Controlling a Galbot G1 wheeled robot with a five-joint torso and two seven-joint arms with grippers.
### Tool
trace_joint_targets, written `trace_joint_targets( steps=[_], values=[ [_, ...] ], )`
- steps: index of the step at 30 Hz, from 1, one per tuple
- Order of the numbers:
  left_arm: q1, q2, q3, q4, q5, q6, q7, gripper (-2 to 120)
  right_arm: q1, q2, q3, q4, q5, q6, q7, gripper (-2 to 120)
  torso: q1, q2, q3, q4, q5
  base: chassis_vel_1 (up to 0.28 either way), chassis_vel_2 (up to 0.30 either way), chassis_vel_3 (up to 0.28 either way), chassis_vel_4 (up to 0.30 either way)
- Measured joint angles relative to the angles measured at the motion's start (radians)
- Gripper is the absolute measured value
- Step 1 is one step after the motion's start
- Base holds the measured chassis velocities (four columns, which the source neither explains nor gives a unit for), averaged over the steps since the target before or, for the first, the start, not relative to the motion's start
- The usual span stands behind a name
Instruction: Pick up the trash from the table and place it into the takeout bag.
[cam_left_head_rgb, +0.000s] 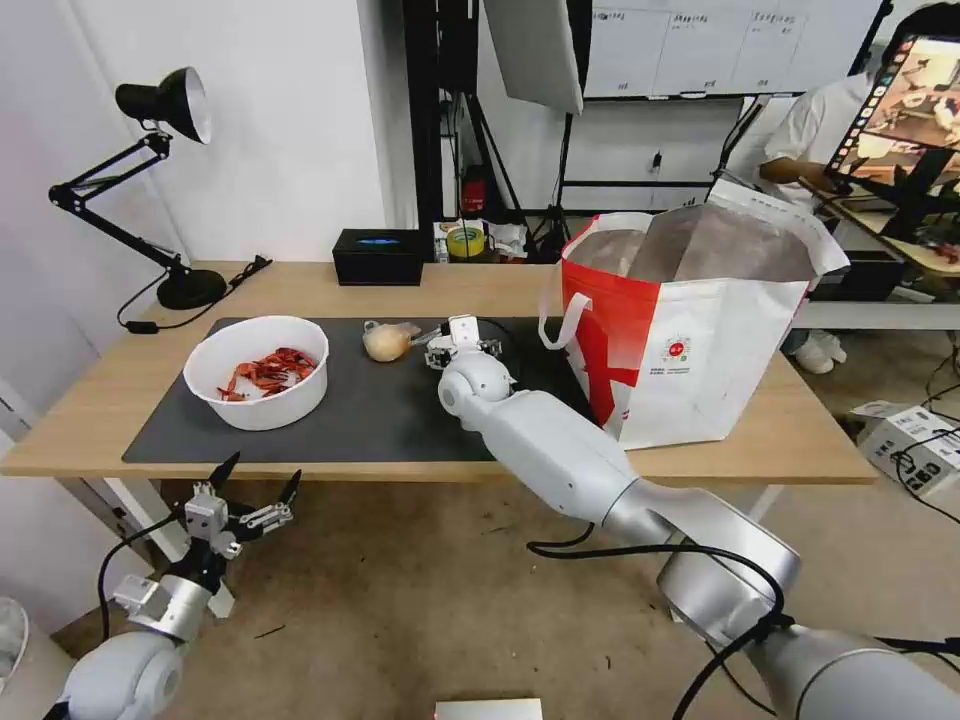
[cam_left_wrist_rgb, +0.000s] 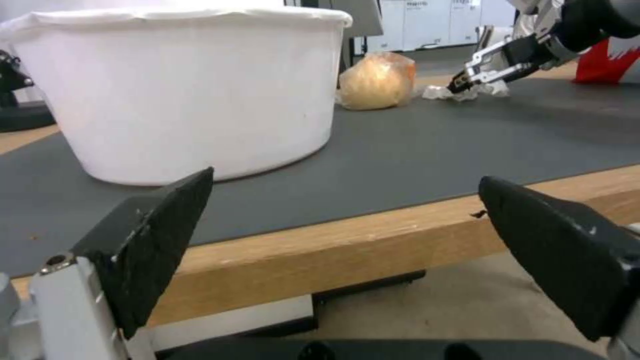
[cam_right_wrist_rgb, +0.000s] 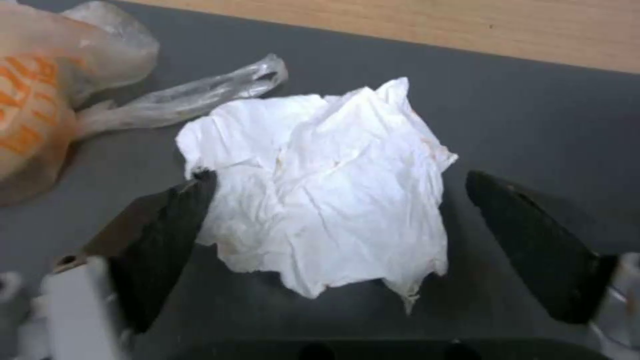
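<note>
surface: pale matt wood
mat: dark, matt
tissue: crumpled white paper
lump: glossy clear plastic wrap
bag: foil-lined

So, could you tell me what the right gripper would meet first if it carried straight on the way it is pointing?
Most likely the crumpled white tissue: the open right gripper points down at it, one finger on each side, on the dark grey mat. How much gap remains is unclear.

I read the bowl as white with red shells inside — the mat dark grey on pale wood. The tissue is white, the lump tan, the bag white with red panels — silver-lined.
</note>
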Motion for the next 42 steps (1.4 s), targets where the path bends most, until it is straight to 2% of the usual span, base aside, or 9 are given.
trace_joint_targets(
  steps=[3,5,10,17,26,31,38,41,42],
  values=[
    [0.0,0.0,0.001,-0.001,0.0,0.0,0.0,100,0.003,0.0,0.001,0.0,0.013,-0.007,-0.003,90,0.0,0.0,0.0,0.0,0.0,0.0,0.0,0.0,0.0],
    [0.0,0.0,0.003,-0.004,0.001,0.0,0.0,100,0.006,0.0,0.004,0.0,0.032,-0.017,-0.006,77,0.0,0.0,0.0,0.0,0.0,0.0,0.0,0.0,0.0],
    [0.001,-0.001,0.004,-0.005,0.002,0.0,0.0,100,0.007,-0.001,0.005,0.004,0.045,-0.022,-0.005,65,0.0,0.0,0.0,0.0,0.0,0.0,0.0,0.0,0.0],
    [0.002,-0.002,0.005,-0.012,0.002,0.0,-0.001,100,0.007,-0.01,0.003,0.026,0.076,-0.03,0.011,32,0.0,0.0,0.0,0.0,0.0,0.0,0.0,0.0,0.0],
    [0.001,-0.002,0.006,-0.016,0.003,0.0,-0.002,100,0.003,-0.015,0.007,0.052,0.095,-0.03,0.021,2,0.0,0.0,0.0,0.0,0.0,0.0,0.0,0.0,0.0],
    [0.001,0.0,0.004,-0.021,0.002,0.0,-0.003,100,-0.009,-0.035,0.009,0.106,0.095,0.02,0.003,0,0.0,0.0,0.0,0.0001,0.0,0.0,0.0,0.0,0.0],
    [-0.006,0.006,0.002,-0.038,0.0,0.003,-0.022,100,-0.061,-0.181,-0.012,0.369,0.085,0.091,-0.009,0,0.0,0.0,0.0,-0.0001,0.0001,0.0,0.0,0.0,0.0],
    [-0.007,0.006,0.003,-0.044,0.0,0.005,-0.023,100,-0.122,-0.278,-0.014,0.549,0.03,0.143,-0.013,0,0.0,0.0,0.0,-0.0002,0.0003,0.0,0.0,0.0,0.0],
    [-0.007,0.006,0.003,-0.044,0.0,0.005,-0.023,100,-0.122,-0.278,-0.014,0.549,0.03,0.143,-0.013,0,0.0,0.0,0.0,-0.0002,0.0003,0.0,0.0,0.0,0.0]
  ],
)
